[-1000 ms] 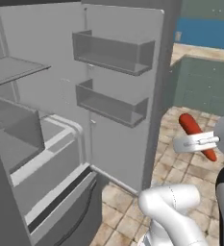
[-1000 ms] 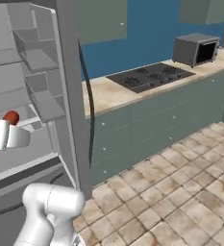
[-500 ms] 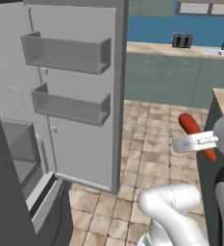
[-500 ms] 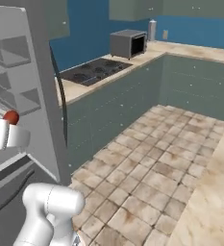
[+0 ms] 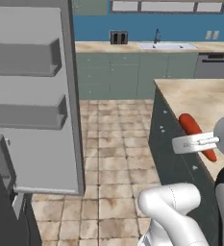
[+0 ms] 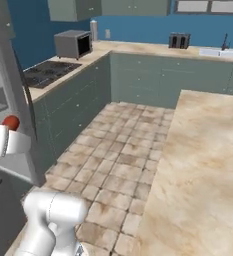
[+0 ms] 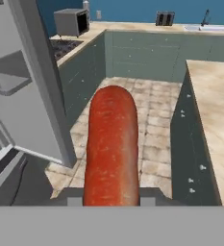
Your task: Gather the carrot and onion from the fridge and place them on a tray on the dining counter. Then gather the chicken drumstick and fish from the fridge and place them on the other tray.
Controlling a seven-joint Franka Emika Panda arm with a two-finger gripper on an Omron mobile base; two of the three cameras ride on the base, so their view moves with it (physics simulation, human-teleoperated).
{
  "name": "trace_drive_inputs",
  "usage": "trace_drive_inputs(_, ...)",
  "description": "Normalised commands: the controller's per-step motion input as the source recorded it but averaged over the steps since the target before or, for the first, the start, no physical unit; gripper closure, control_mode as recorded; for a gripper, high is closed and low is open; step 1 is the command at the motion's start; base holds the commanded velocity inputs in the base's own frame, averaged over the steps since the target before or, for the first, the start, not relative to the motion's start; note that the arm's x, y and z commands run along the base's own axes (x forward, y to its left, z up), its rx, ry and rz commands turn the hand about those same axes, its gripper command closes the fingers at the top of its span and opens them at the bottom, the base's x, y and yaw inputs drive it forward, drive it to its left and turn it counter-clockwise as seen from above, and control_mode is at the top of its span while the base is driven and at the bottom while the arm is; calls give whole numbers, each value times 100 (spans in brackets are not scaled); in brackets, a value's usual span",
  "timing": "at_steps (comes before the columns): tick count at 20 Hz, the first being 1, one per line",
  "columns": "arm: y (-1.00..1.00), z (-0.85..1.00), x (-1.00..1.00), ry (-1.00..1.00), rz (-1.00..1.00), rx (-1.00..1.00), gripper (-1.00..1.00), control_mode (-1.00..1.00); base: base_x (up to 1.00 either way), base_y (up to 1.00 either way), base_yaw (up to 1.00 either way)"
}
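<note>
Carrot point(image 7: 111, 144): one orange-red, round-ended root, held lengthwise in the hand point(image 5: 192, 142), whose fingers are closed around its middle; in the hand view it rises from between the fingers toward the tiled floor point(image 5: 118, 144) beyond. In the left base view the carrot point(image 5: 196, 135) crosses the white hand at a slant, just over the near edge of the dining surface point(image 5: 200, 101), a tan stone-look top on a dark green base. In the right base view only the carrot's rounded tip point(image 6: 10, 122) shows above the white hand point(image 6: 3, 141), at the left edge, well apart from the dining surface point(image 6: 203, 150) on the right. Fridge door point(image 5: 34, 96): grey, standing open, left of the dining surface across the floor, with two door shelves point(image 5: 27, 57) one above the other. Back counter point(image 5: 147, 47): beyond the dining surface along the blue wall, carrying a toaster point(image 5: 117, 37) and a sink with tap point(image 5: 162, 44). Side counter point(image 6: 63, 70): left of the dining surface across the floor, carrying a cooktop point(image 6: 40, 74) and a microwave point(image 6: 73, 43).
</note>
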Motion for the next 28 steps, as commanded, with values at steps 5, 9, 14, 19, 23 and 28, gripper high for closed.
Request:
trace_drive_inputs(5, 0, 0, 0, 0, 0, 0, 100, 100, 15, -10, -50)
trace_drive_inputs(9, 0, 0, 0, 0, 0, 0, 100, 100, 53, 0, -47)
trace_drive_inputs(14, 0, 0, 0, 0, 0, 0, 100, 100, 89, 2, -23)
trace_drive_inputs(19, 0, 0, 0, 0, 0, 0, 100, 100, 98, 1, -5)
trace_drive_inputs(23, 0, 0, 0, 0, 0, 0, 100, 100, 100, 0, 0)
trace_drive_inputs(28, 0, 0, 0, 0, 0, 0, 100, 100, 100, 10, -1)
